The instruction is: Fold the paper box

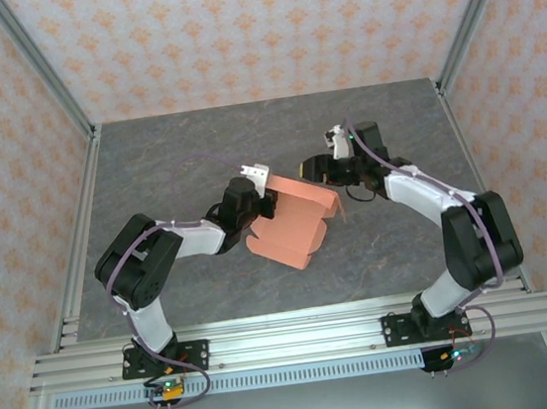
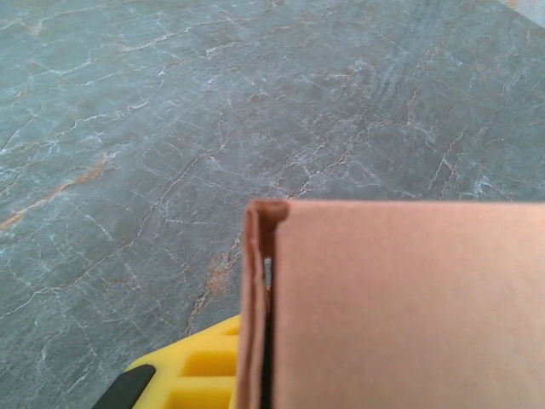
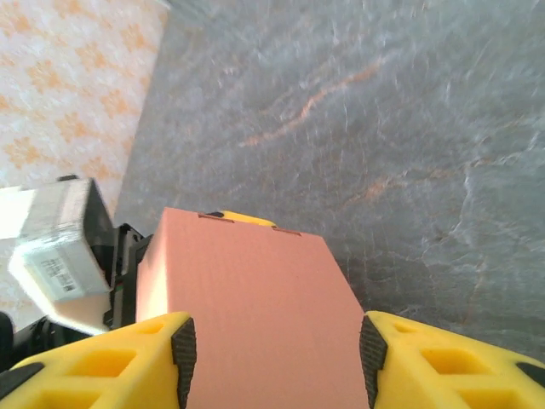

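patterned cream-and-orange wallpaper [image 1: 232,30] is enclosing the cell on three sides. grey marbled tabletop [image 1: 149,170] is spreading across the floor of it, with a silver slotted aluminium rail [image 1: 300,336] running along the near edge.

two black-and-white jointed arms are reaching inward from that rail: left arm [image 1: 151,259] bending in from the left, right arm [image 1: 466,231] arching in from the right.

salmon-orange thin cardboard paper box [image 1: 291,227] is sitting near mid-table between the two arms, partly folded, with one wall standing up along its far right side. it is tilting, left end raised off the surface.

left gripper [image 1: 265,203] is pinching the box at its far left edge, jaws closed tight on a doubled-over cardboard wall [image 2: 255,281]; one yellow ribbed finger [image 2: 200,375] is showing just beside that fold in the left wrist view.

right gripper [image 1: 321,171] is clear of the box, in the air just beyond its far wall. in the right wrist view its yellow fingers [image 3: 443,358] are standing about half wide, with a flat orange panel [image 3: 255,298] beyond them, black pads [image 3: 184,354] not touching it.

small white labelled block [image 3: 60,256] is showing beyond the panel, to the left.
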Robot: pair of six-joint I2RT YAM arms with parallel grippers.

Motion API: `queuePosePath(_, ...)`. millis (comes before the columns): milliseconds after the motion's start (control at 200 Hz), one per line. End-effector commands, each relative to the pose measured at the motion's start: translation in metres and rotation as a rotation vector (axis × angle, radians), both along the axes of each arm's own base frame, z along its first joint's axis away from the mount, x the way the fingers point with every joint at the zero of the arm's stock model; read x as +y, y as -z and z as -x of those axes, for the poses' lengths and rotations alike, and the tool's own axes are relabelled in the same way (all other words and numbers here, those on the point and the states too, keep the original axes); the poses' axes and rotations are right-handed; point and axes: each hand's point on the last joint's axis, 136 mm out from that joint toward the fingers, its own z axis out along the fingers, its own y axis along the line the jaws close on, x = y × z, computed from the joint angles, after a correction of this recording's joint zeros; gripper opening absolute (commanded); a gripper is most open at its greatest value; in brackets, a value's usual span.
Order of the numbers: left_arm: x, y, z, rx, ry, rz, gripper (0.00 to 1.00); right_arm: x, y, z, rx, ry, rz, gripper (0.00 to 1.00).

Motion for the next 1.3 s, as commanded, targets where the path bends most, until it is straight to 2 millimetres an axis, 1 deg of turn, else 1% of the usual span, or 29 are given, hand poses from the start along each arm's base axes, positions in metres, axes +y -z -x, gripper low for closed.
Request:
queuePosePath(0,0.009,-0.010,-0.006,0.029,-0.045,0.029,0.00,-0.015,-0.031,-0.008,-0.205,0.051,0.008,0.56)
queuePosePath(65,0.012,-0.008,-0.007,0.041,-0.053,0.029,0.00,-0.029,-0.039,-0.007,-0.246,0.095,-0.027,0.58)
queuePosePath(115,0.016,-0.004,-0.010,0.058,-0.071,0.035,0.00,-0.038,-0.052,-0.005,-0.292,0.106,-0.099,0.58)
queuePosePath(150,0.021,-0.001,-0.013,0.090,-0.090,0.069,0.00,-0.045,-0.060,-0.004,-0.312,0.124,-0.133,0.58)
queuePosePath(185,0.024,0.002,-0.015,0.125,-0.098,0.119,0.00,-0.051,-0.063,-0.003,-0.321,0.140,-0.135,0.59)
queuePosePath(255,0.033,0.001,-0.020,0.139,-0.120,0.189,0.00,-0.059,-0.056,-0.002,-0.332,0.160,-0.079,0.60)
queuePosePath(315,0.038,-0.002,-0.021,0.139,-0.128,0.204,0.00,-0.066,-0.039,-0.004,-0.306,0.191,-0.016,0.60)
queuePosePath(355,0.038,-0.002,-0.021,0.148,-0.120,0.208,0.00,-0.067,-0.031,-0.004,-0.302,0.179,0.011,0.60)
queuePosePath(440,0.036,-0.004,-0.019,0.177,-0.086,0.234,0.00,-0.058,-0.027,0.002,-0.320,0.094,0.024,0.60)
queuePosePath(571,0.034,-0.004,-0.013,0.195,-0.048,0.234,0.00,-0.040,-0.030,0.014,-0.401,-0.065,0.016,0.58)
queuePosePath(656,0.033,-0.003,-0.012,0.209,-0.036,0.239,0.00,-0.024,-0.031,0.020,-0.429,-0.141,0.011,0.58)
queuePosePath(786,0.030,-0.006,-0.017,0.214,-0.020,0.238,0.00,0.006,-0.028,0.036,-0.466,-0.281,0.021,0.58)
queuePosePath(941,0.023,-0.003,-0.023,0.261,-0.008,0.279,0.00,0.026,-0.032,0.040,-0.471,-0.332,0.006,0.58)
queuePosePath(1016,0.025,0.000,-0.025,0.269,-0.021,0.282,0.00,0.036,-0.028,0.042,-0.468,-0.362,0.024,0.58)
queuePosePath(1066,0.025,0.001,-0.026,0.274,-0.026,0.286,0.00,0.040,-0.024,0.042,-0.461,-0.369,0.040,0.58)
queuePosePath(1141,0.024,0.001,-0.026,0.281,-0.021,0.297,0.00,0.039,-0.018,0.036,-0.458,-0.335,0.077,0.58)
queuePosePath(1291,0.026,0.001,-0.024,0.284,-0.032,0.295,0.00,0.035,-0.011,0.022,-0.499,-0.255,0.156,0.53)
